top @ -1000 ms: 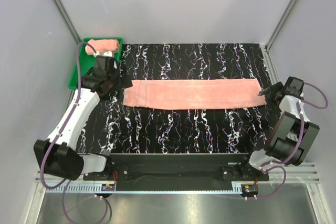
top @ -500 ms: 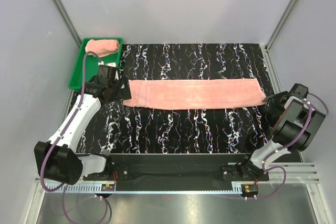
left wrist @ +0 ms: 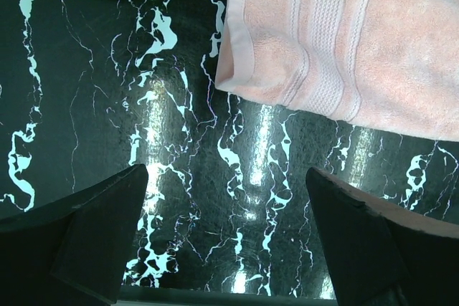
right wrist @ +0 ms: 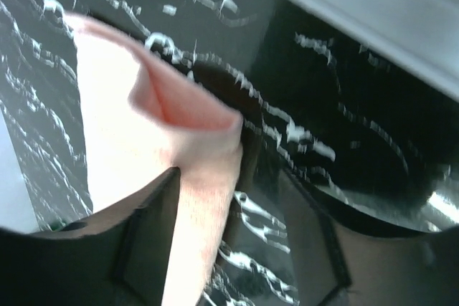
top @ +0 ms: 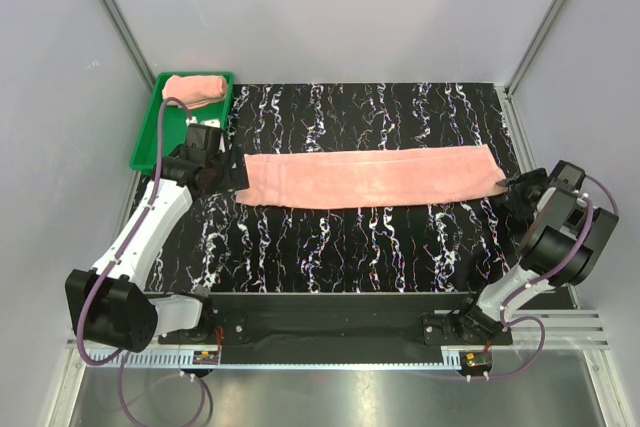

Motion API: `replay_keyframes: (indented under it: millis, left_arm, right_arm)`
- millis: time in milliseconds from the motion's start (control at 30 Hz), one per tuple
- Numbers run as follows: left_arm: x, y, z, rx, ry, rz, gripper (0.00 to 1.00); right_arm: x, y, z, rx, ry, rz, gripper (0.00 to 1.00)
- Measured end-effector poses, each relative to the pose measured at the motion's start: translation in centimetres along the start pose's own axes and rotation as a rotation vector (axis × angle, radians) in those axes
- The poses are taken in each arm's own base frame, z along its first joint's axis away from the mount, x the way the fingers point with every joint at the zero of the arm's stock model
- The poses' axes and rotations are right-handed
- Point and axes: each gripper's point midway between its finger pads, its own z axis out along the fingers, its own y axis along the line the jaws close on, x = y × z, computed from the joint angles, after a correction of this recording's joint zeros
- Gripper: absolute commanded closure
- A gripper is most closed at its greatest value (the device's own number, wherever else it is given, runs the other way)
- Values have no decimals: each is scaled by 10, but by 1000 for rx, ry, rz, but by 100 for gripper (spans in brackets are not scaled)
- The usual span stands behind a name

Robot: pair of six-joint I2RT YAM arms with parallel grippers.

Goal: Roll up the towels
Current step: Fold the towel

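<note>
right gripper (right wrist: 228,177): jaws partway closed, one on each side of the flat towel's right end; blurred wrist view, can't tell if it actually pinches the cloth
right fingers (right wrist: 147,231): the cloth lies against this one; a dark strip shows between the cloth and the other finger
towel corner at right gripper: lifted off the table and curled into a small fold
left gripper (left wrist: 226,173): jaws spread wide, nothing between them, only bare table below
left gripper position: just beside the flat towel's left end, at its near corner, not touching it
flat towel (top: 370,179): salmon pink, laid out long across the middle of the table, left end to right end, unrolled
flat towel left end: hemmed edge with a woven band running across it, lying flat
rolled towel (top: 195,88): same pink, rolled up, in the far end of the green tray
green tray (top: 148,142): far left corner, beside the table's left edge, well apart from the right gripper
table (top: 350,237): black with white marble veins, glare in the left wrist view
</note>
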Motion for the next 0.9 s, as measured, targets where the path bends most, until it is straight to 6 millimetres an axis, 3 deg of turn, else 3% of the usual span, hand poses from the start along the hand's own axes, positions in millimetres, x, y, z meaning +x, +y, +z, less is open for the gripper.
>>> replay_keyframes:
  millis: [100, 233, 567, 667, 800, 900]
  left_arm:
    - [0, 1, 0, -5, -1, 0, 1]
    - [0, 1, 0, -6, -2, 0, 1]
    - [0, 1, 2, -10, 4, 2, 1]
    - [2, 2, 3, -13, 10, 3, 1]
    - [3, 2, 5, -14, 15, 4, 1]
    - [3, 2, 5, -14, 15, 4, 1]
  right_arm:
    - [9, 2, -9, -12, 12, -8, 24]
    - [13, 8, -13, -32, 18, -21, 22]
    - [15, 8, -5, -34, 24, -27, 29]
    - [10, 11, 1, -33, 19, -29, 37]
    - [4, 12, 13, -36, 13, -20, 65]
    - [3, 11, 20, -34, 16, -11, 77]
